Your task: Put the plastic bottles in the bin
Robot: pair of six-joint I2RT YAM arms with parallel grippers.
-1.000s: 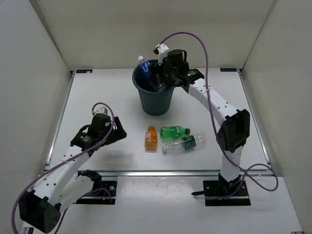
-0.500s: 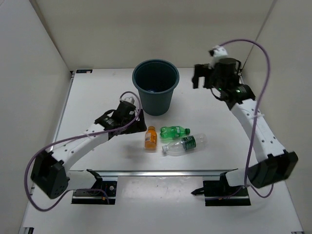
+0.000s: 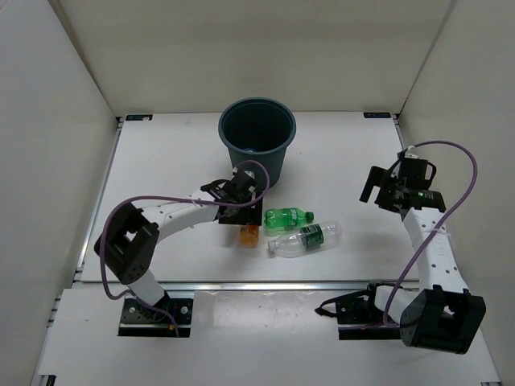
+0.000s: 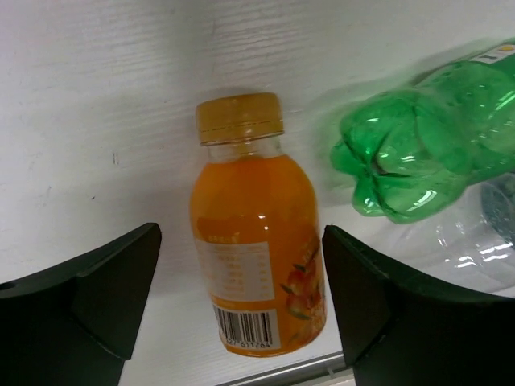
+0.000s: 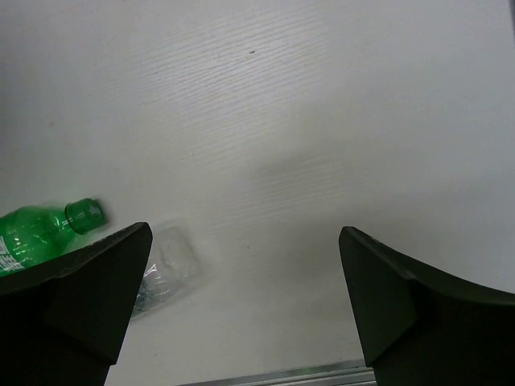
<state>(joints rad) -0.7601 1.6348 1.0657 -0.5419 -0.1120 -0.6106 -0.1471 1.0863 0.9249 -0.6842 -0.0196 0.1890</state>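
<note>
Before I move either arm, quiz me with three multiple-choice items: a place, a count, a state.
1. Left gripper is: A) straddling the small orange plastic bottle; B) parked at its base; C) touching the back wall.
2. Bottles lying outside the dark teal-grey round plastic bin: A) two; B) three; C) five.
3. Right gripper is: A) shut on a bottle; B) shut, empty; C) open, empty.
1A: its fingers flank it. 2B: the orange one, a green plastic bottle, a clear plastic bottle with dark green label. 3C: only white table between its fingers.
</note>
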